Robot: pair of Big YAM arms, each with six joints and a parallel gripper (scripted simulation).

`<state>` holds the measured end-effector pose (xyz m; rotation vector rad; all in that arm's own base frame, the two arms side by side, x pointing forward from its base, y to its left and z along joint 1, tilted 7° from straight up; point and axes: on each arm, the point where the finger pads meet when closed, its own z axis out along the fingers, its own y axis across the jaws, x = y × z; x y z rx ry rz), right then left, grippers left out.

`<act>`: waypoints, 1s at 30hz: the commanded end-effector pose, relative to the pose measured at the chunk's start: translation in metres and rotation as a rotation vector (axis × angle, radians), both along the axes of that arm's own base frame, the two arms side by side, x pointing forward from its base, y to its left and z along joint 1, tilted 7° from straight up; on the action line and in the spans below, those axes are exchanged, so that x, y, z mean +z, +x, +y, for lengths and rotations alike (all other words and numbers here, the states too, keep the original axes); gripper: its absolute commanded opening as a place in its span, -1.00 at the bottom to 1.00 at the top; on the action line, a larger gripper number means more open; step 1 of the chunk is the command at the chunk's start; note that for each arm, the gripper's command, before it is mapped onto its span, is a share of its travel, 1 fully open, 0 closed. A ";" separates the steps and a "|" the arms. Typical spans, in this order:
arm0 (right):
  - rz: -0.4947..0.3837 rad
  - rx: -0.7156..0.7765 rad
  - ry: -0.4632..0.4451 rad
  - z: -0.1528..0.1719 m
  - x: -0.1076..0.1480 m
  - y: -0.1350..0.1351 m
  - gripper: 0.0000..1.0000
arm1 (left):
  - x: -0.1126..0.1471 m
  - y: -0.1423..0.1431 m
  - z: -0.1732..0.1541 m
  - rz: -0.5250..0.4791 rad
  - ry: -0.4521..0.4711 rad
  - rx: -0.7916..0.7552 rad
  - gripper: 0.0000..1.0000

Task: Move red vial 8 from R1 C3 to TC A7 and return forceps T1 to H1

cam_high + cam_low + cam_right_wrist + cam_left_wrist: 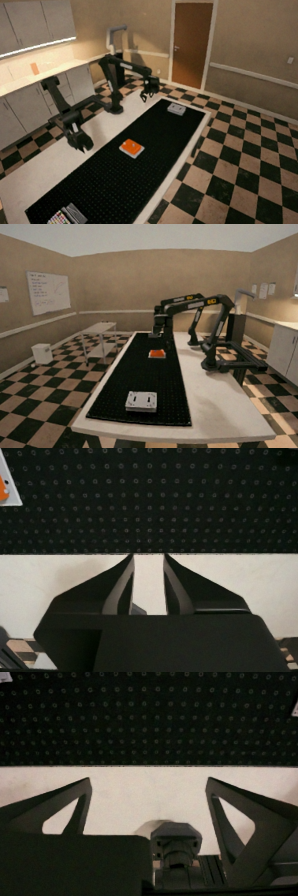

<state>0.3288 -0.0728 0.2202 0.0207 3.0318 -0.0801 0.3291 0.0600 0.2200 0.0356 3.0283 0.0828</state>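
Tube carrier TC, the orange one, sits mid-mat on the bench, between the two arms. Left claw is spread wide with nothing in it, over the bench beside the black mat. Right claw is also empty, fingers apart but only a narrow gap. Colourful vials are at one end of the mat, the grey slotted block near the other

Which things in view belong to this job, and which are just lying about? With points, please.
Job:
- orange square tube carrier (131, 145) (157, 352) (3, 492)
- colourful-capped vials (59, 218)
- pale-grey two-slot block (176, 109) (141, 401) (5, 676), probably

Lying about:
- pale metal cart (98, 327)
- white floor box (42, 354)
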 end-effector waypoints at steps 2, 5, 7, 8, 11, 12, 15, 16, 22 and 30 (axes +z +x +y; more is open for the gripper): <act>-0.031 0.003 -0.005 -0.002 0.013 0.008 -0.51 | 0.020 0.018 0.003 -0.032 0.006 -0.013 1.00; -0.031 0.003 -0.005 -0.002 0.013 0.008 -0.51 | 0.020 0.018 0.003 -0.032 0.006 -0.012 1.00; -0.031 0.003 -0.005 -0.002 0.013 0.008 -0.51 | 0.020 0.018 0.003 -0.032 0.006 -0.012 1.00; -0.031 0.003 -0.005 -0.002 0.013 0.008 -0.51 | 0.020 0.018 0.003 -0.032 0.006 -0.012 1.00; -0.031 0.003 -0.005 -0.002 0.013 0.008 -0.51 | 0.020 0.018 0.003 -0.032 0.006 -0.012 1.00; -0.031 0.003 -0.005 -0.002 0.013 0.008 -0.51 | 0.020 0.018 0.003 -0.032 0.006 -0.012 1.00; -0.031 0.003 -0.005 -0.002 0.013 0.008 -0.51 | 0.020 0.018 0.003 -0.032 0.006 -0.012 1.00; -0.031 0.003 -0.005 -0.002 0.013 0.008 -0.51 | 0.020 0.018 0.003 -0.032 0.006 -0.012 1.00; -0.031 0.003 -0.005 -0.002 0.013 0.008 -0.51 | 0.020 0.018 0.003 -0.032 0.006 -0.012 1.00; -0.031 0.003 -0.005 -0.002 0.013 0.008 -0.51 | 0.020 0.018 0.003 -0.032 0.006 -0.012 1.00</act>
